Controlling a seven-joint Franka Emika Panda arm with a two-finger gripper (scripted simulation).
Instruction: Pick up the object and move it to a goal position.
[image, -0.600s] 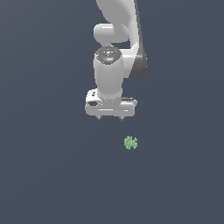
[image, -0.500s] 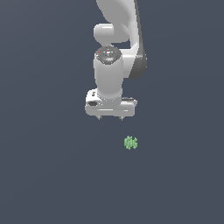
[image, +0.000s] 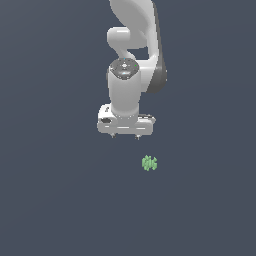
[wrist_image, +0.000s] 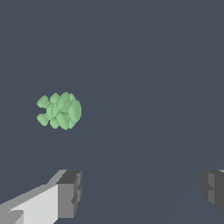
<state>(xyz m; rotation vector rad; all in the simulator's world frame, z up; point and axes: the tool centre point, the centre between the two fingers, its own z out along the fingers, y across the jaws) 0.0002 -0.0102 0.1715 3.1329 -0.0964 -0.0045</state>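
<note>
Slight arm shift since earlier frame: fingers (wrist_image: 70, 194) spread wide, empty; green object (image: 149, 163) apart, untouched.

Both renders are evenly and softly lit, with no glare. The flat dark slate-grey ground (image: 50, 200) is shaded uniformly, and no cast shadow is seen under the white glossy arm's claw (image: 125, 136). Edges are sharp, without blur or distortion. The small light-green lumpy blob (wrist_image: 59, 110), ahead of the claw, is rendered faceted and crisp.
</note>
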